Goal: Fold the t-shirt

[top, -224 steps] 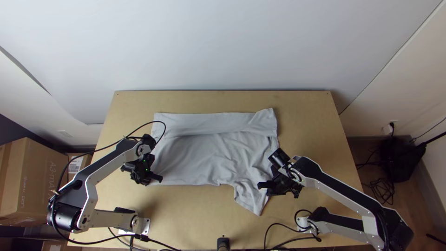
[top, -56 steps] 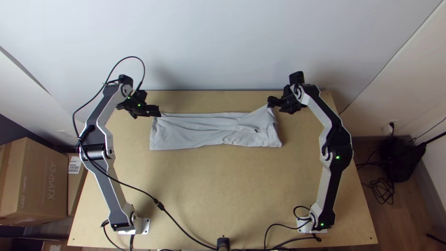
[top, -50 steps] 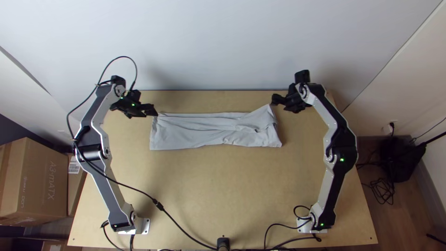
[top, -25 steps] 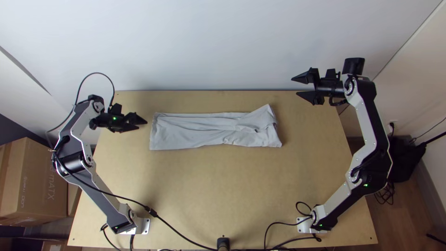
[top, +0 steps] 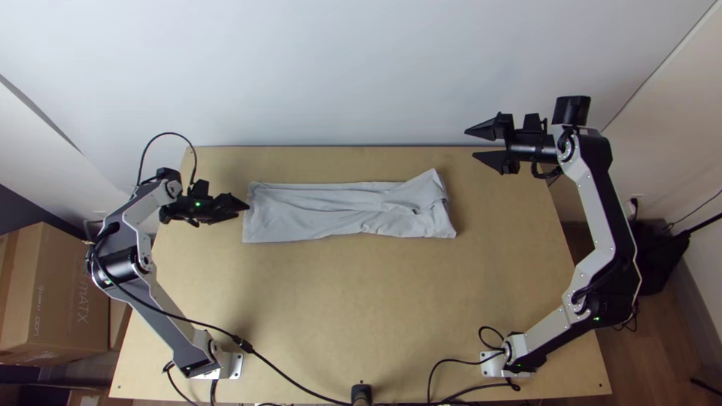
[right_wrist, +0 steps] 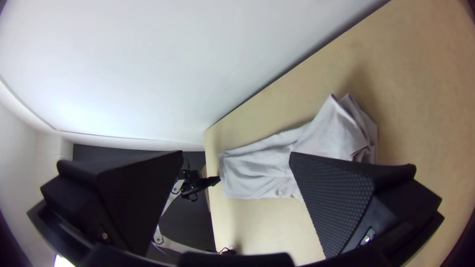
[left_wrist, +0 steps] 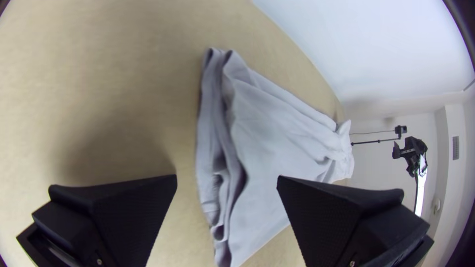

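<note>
White wall: rose behind the far edge of the surface.

Light wooden surface: lay level in front of the wall, carried the t-shirt and both arm bases.

Right arm, silver-grey links, black joints: reached up from the near right corner, bent outward past the surface's right edge.

Left arm, same make-up: reached up from the near left corner, bent outward over the left edge.

Cardboard box: stood off the surface, beyond its left side.

T-shirt, pale grey: lay on the far part of the surface, folded into a long, narrow band from side to side. Showed stacked layers at the left end in the left wrist view; showed creases and a crossing fold toward the right end, with one corner angled toward the wall.

Right gripper: was released, with fingers spread wide. Appeared across the far edge in the top view, raised, well apart from the t-shirt.

Left gripper: was released, with fingers well apart. Pointed toward the left end of the t-shirt, near it.

Black cable connector: sat by the left arm's base.
</note>
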